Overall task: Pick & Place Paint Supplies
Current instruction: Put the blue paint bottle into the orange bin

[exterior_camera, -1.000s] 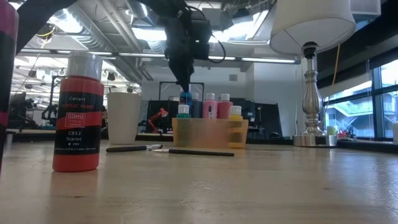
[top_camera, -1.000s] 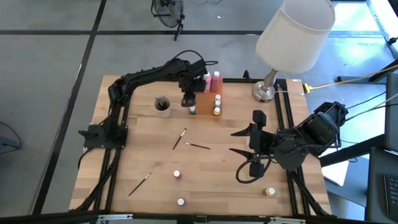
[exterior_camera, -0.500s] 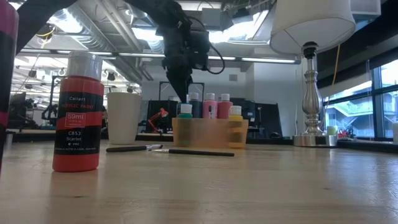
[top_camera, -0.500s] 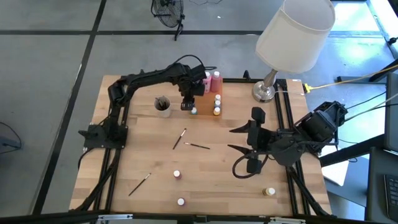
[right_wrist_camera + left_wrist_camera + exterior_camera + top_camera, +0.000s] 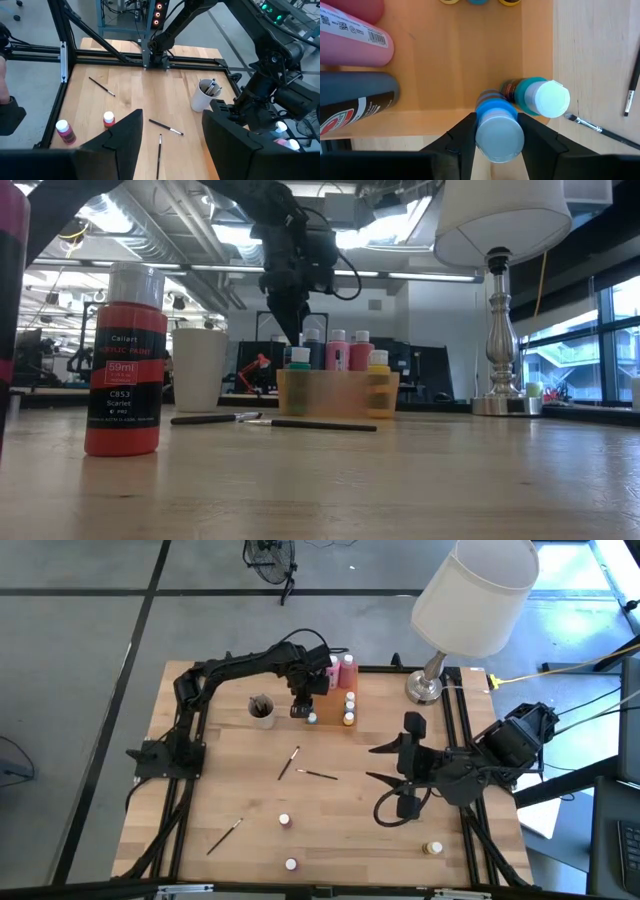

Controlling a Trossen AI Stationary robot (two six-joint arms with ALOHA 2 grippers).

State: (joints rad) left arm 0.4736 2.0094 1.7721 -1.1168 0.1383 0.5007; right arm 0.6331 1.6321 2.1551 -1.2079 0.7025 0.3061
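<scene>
In the low view you can read the label of the red paint bottle (image 5: 124, 360) standing nearest the camera: "Callart", "ACRYLIC PAINT", "59ml", "C853", "Scarlet". In the left wrist view, the pink squeeze bottle (image 5: 351, 37) standing in the orange tray (image 5: 470, 65) carries a barcode and a QR code, but you cannot make out their digits. Nothing else is legible.

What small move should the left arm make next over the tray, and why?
Probably lift the left gripper straight up. The blue pot stands in the orange tray between its jaws, beside the teal pot, so going up should clear both.
</scene>
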